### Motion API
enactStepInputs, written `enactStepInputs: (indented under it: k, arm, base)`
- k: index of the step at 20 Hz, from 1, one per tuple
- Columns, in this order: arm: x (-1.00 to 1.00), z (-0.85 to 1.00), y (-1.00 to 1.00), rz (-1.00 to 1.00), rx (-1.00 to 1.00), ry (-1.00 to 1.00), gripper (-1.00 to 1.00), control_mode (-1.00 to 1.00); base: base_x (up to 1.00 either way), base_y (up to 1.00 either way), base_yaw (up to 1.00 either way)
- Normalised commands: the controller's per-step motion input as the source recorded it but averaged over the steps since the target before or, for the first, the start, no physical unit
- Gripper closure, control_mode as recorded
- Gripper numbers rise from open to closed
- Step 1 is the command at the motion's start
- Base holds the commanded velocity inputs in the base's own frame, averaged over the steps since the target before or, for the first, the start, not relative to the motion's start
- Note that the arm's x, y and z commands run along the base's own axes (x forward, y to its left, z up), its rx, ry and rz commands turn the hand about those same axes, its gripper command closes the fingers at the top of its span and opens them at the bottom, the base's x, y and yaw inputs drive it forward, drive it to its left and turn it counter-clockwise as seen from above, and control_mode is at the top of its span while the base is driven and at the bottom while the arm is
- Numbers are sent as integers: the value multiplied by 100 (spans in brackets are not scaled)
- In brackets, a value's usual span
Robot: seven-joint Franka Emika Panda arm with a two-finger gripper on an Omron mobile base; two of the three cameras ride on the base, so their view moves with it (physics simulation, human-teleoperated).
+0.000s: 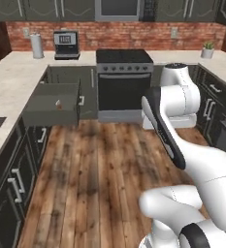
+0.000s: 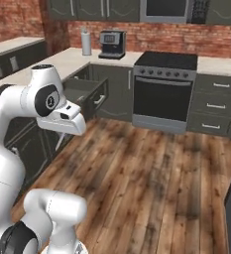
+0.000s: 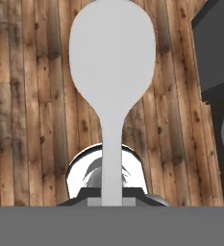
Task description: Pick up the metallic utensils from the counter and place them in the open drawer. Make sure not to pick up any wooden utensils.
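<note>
The tool (image 3: 112, 201) is clamping a metallic utensil (image 3: 112, 72) by its handle, head pointing up-frame over the wood floor (image 3: 31, 96), probably for carrying to the open drawer (image 1: 54, 104).

No legible text, labels, brands or nos. anywhere. Coffee machine (image 1: 66, 44), upper left of frame, has a dark front panel — nothing readable.
</note>
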Motion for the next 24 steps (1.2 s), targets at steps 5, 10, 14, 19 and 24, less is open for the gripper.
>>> enactStepInputs:
  k: [5,10,14,19,24]
  arm:
    - [0,0,0,0,0,0,100,100]
    - [0,0,0,0,0,0,100,100]
    - [0,0,0,0,0,0,100,100]
    - [0,0,0,0,0,0,100,100]
    - [0,0,0,0,0,0,100,100]
  base:
    - [100,5,19]
    - [100,-1,27]
    - [99,-1,32]
    - [69,25,16]
    - [74,56,9]
